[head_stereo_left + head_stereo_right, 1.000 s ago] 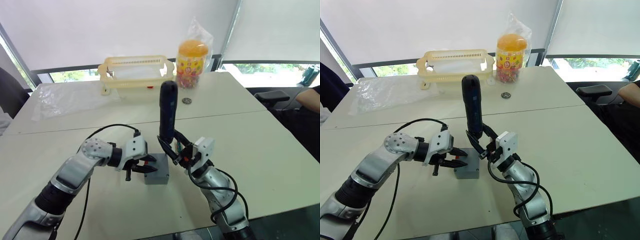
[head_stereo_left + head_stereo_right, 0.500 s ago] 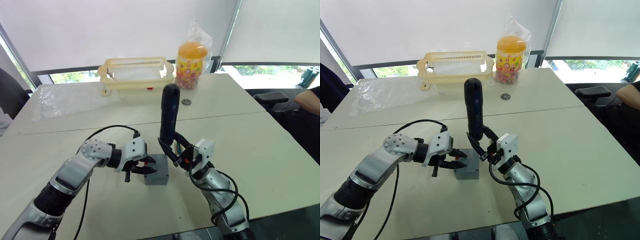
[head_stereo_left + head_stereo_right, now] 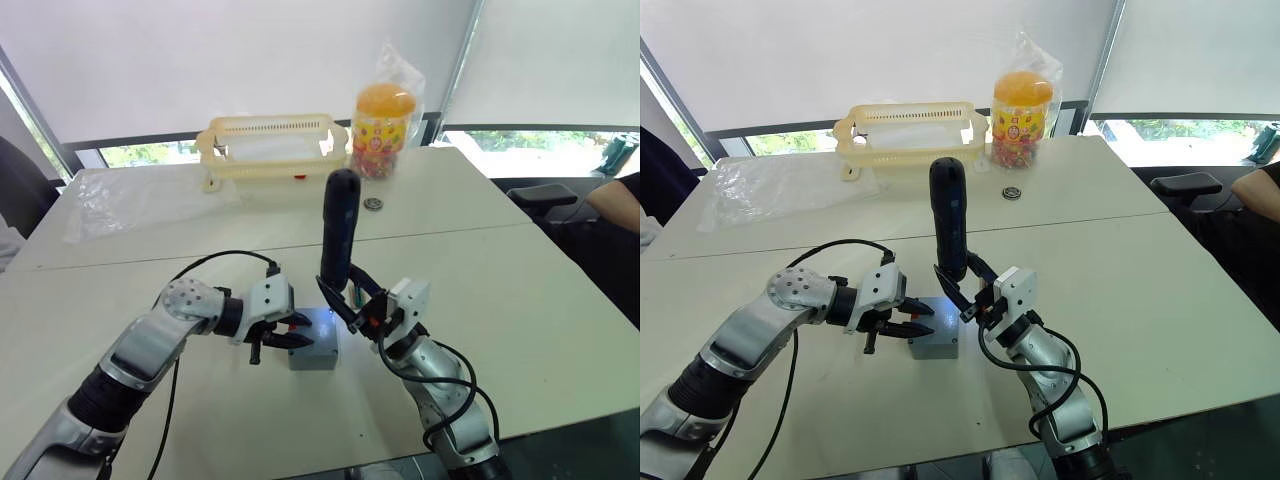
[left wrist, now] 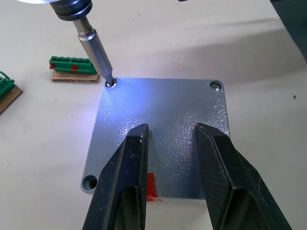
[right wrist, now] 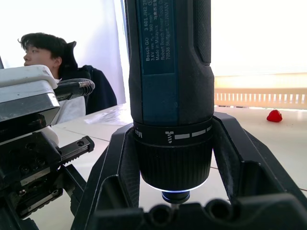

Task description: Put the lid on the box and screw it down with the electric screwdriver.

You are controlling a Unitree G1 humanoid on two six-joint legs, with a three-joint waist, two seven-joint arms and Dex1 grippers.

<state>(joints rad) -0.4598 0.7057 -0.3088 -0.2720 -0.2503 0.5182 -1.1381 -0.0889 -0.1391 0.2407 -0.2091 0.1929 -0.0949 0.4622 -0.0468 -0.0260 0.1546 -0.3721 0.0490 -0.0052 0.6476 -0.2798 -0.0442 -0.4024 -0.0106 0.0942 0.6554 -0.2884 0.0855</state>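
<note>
Grey lid point(image 4: 163, 139) lies under the parted left claw point(image 4: 169, 132); right claw point(image 5: 172, 158) grips the electric screwdriver point(image 5: 170, 91).

Head stereo pair: looks forward and down over the table point(image 3: 560, 290), both arms in shot; the two eyes share one scene. Left wrist view: close above the lid point(image 4: 163, 124), looking along the left gripper point(image 4: 169, 132). Right wrist view: very near the electric screwdriver point(image 5: 170, 72), facing level across the table; the left gripper shows in both wrist views.
</note>
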